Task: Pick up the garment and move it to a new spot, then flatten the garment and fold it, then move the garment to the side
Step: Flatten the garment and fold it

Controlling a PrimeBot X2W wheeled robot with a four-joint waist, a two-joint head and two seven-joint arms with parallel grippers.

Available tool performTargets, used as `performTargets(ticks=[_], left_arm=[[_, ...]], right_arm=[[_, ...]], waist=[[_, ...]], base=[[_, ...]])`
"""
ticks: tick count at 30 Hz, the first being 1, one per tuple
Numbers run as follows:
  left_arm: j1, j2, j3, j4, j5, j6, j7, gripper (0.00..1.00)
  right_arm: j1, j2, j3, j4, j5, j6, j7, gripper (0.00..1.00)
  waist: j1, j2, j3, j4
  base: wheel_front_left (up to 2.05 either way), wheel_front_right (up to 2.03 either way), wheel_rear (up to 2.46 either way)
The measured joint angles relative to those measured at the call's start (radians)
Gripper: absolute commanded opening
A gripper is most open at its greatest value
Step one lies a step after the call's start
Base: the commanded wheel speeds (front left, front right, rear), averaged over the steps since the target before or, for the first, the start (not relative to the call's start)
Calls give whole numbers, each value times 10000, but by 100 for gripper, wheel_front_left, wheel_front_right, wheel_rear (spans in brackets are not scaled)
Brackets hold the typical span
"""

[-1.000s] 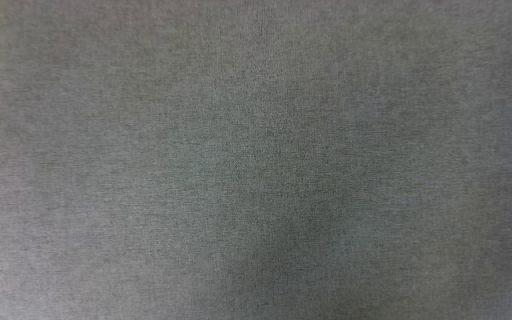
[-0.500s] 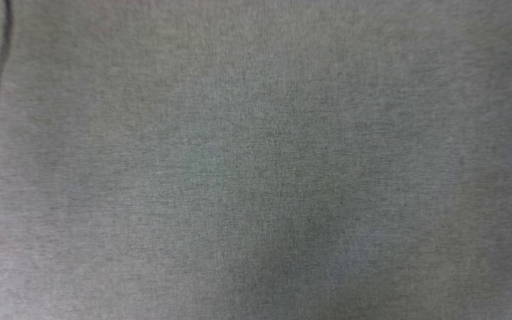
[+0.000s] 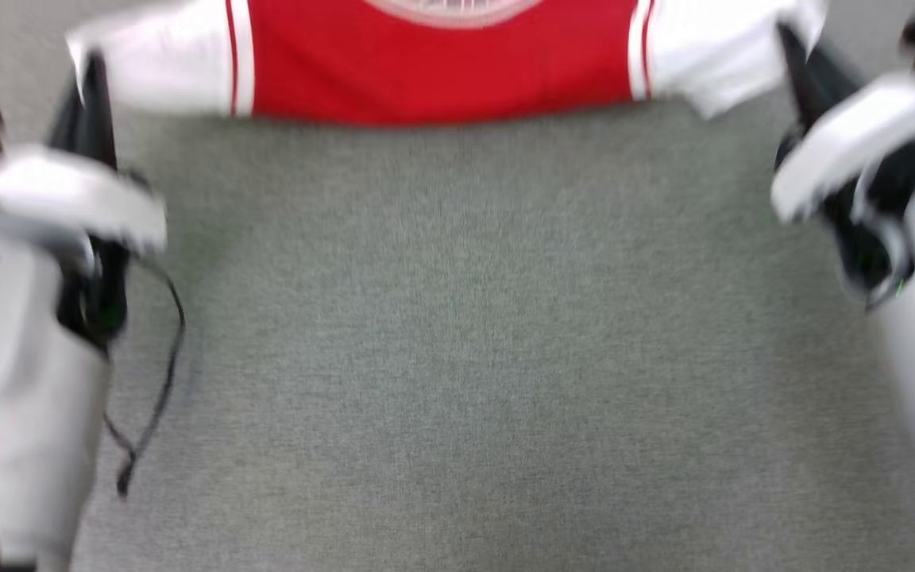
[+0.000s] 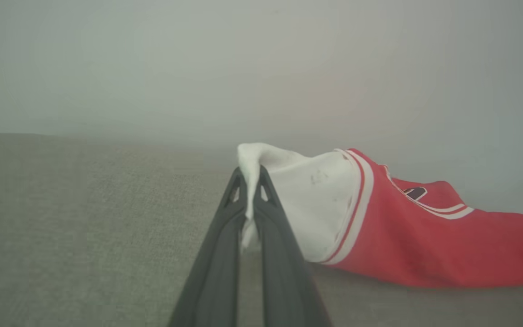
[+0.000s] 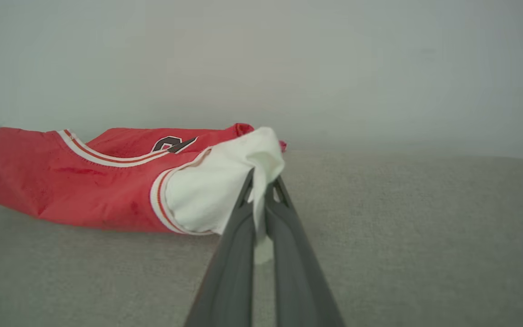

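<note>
The left gripper (image 4: pixel 249 179) and right gripper (image 5: pixel 263 181) each pinch a white sleeve, holding the garment (image 3: pixel 442 71) stretched over the grey surface (image 3: pixel 457 357). This looks like flattening; the next move calls for lowering both sleeves evenly, keeping tension

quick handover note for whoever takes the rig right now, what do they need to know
Left gripper: shut on one white sleeve of the garment.
Right gripper: shut on the other sleeve.
Garment: spread between the two grippers, red body being lowered to the grey surface.
Done: both sleeves gripped.
Left: lay it flat, fold it, move it aside.
</note>
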Motion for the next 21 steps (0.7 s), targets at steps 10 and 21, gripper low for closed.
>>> performTargets(ticks=[10, 21], left_arm=[[4461, -190, 470, -1902, 100, 445, -2, 0], [8217, -180, 520, -4312, -198, 1597, 460, 0]], right_arm=[[3614, -278, 280, -1210, 602, 0, -171, 0], [7902, -146, -878, -3593, 378, 0, 508, 0]], waist=[[-1, 0, -1733, 26], [-3, 0, -3258, 212]], base=[[0, 0, 0], [0, 0, 0]])
